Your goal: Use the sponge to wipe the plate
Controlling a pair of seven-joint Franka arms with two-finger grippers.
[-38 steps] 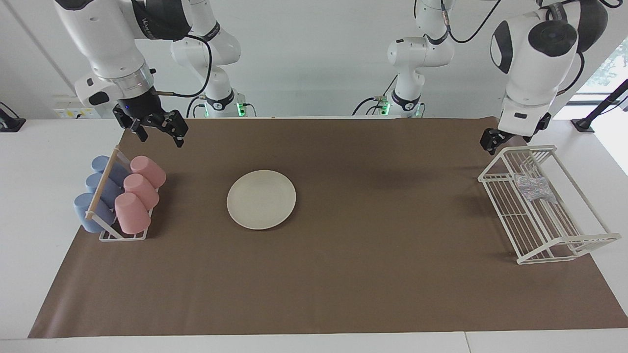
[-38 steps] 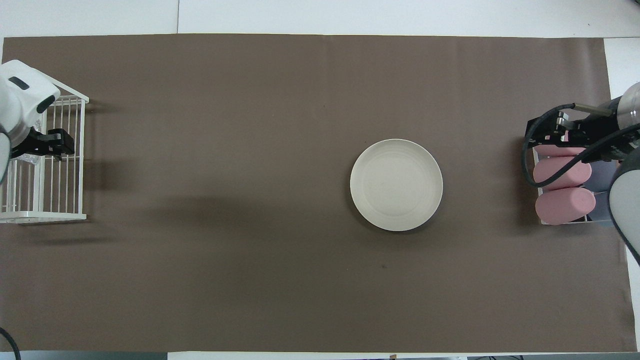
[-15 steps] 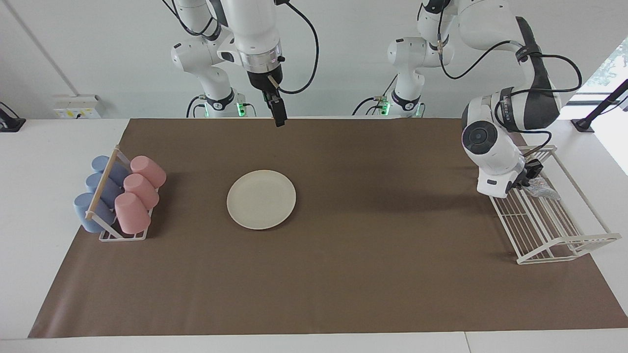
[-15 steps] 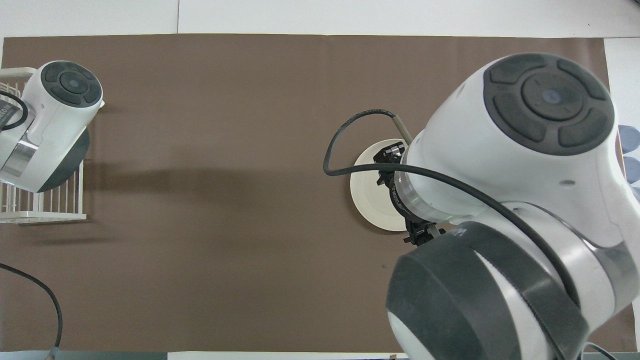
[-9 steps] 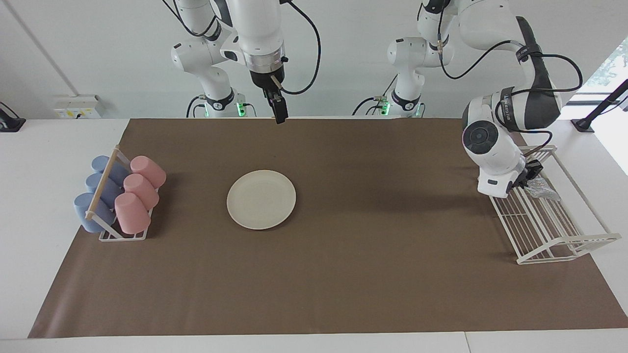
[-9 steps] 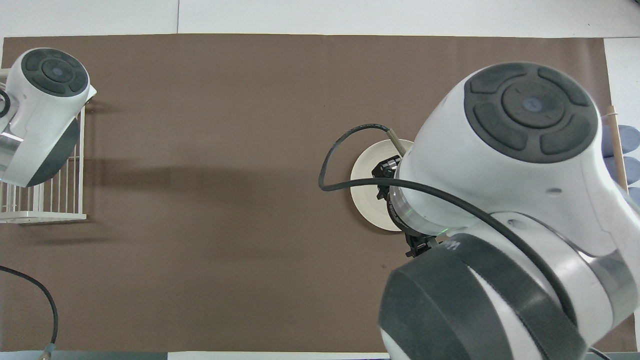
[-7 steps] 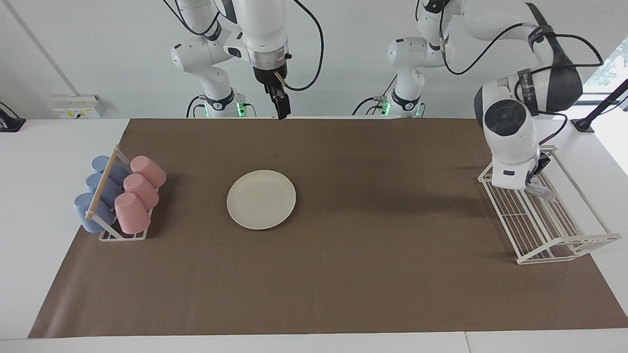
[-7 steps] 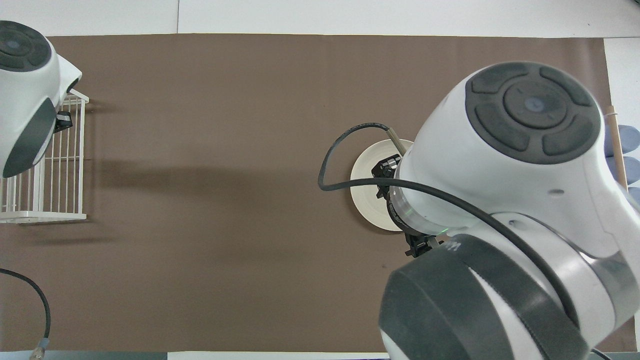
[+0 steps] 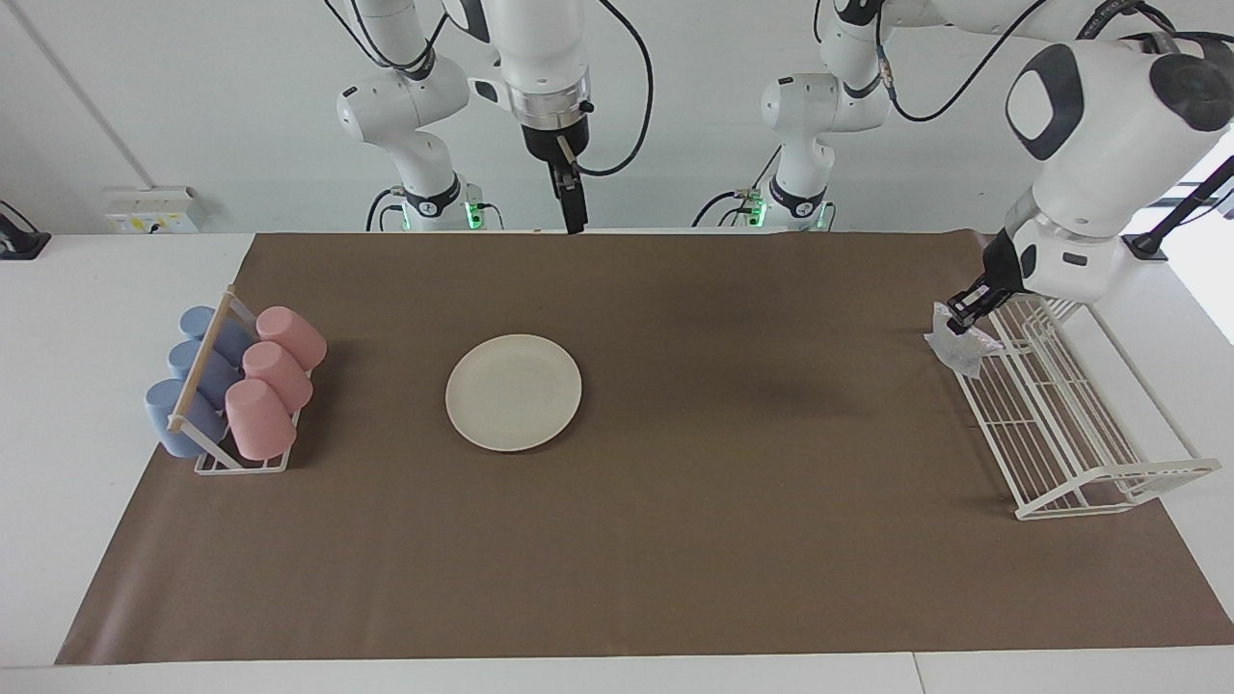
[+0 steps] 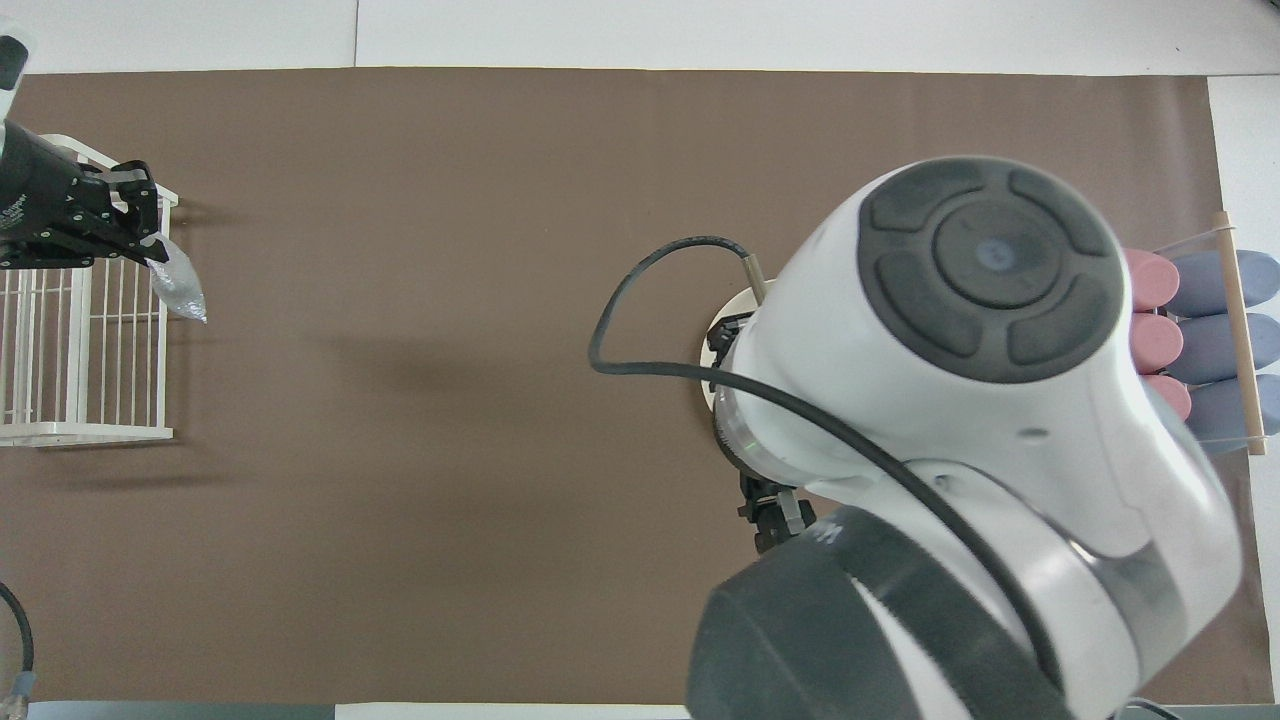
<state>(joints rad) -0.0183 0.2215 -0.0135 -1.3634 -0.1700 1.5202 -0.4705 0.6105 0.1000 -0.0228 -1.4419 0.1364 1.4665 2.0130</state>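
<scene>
Since the frame half a second ago, the left gripper (image 9: 964, 315) has come up out of the white wire rack (image 9: 1070, 414) with the sponge (image 9: 952, 349) pinched in its fingers, and the right arm has swung a little toward the middle of the desk (image 9: 58, 414). Going across the facing view from the right arm's end: the cup rack (image 9: 236, 386) with its blue and pink cups lies untouched; the plate (image 9: 514, 391) sits flat on the brown mat, well apart from everything else; the right gripper (image 9: 575, 214) hangs high over the mat near the plate and is still moving, with its fingers wide open. At the left arm's end, the sponge dangles below the left gripper over the rack's corner and the mat beside it, held by its upper part only, with most of it hanging free. That shallow pinch is the main risk as I judge it: a fast swing toward the plate could let the soft pad slip out or flap loose. The carry to the plate is long, and the right arm's bulk hides much of the plate from overhead, so the two arms could crowd each other. An unheld plate may also slide under wiping pressure.
</scene>
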